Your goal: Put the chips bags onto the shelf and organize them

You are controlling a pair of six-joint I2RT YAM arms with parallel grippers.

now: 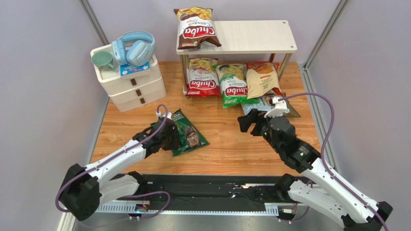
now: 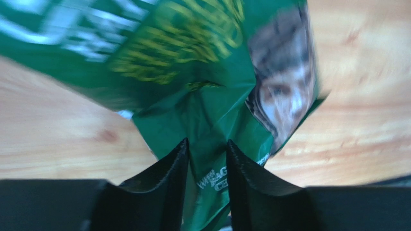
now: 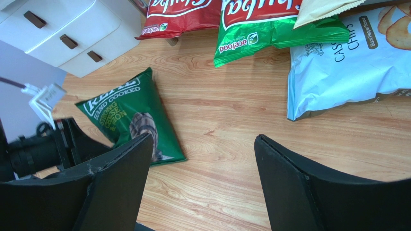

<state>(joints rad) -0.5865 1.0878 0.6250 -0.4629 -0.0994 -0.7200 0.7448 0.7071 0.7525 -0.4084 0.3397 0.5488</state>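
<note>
My left gripper (image 1: 170, 137) (image 2: 207, 149) is shut on the near corner of the dark green bag with a man's face (image 1: 189, 134) (image 2: 212, 91), which lies on the wood table; it also shows in the right wrist view (image 3: 130, 115). My right gripper (image 1: 248, 122) (image 3: 202, 144) is open and empty above bare table. The shelf (image 1: 260, 36) stands at the back. A brown Chuba bag (image 1: 195, 29) rests on its top board. Red (image 1: 202, 77), green (image 1: 234, 84) and cream-orange (image 1: 263, 79) bags lean at its lower tier. The light blue bag (image 3: 347, 62) lies on the table right of them.
A white three-drawer unit (image 1: 132, 84) with blue headphones (image 1: 135, 48) and a green cup (image 1: 102, 60) stands at the back left. Grey walls close in both sides. Bare wood table lies between the two grippers.
</note>
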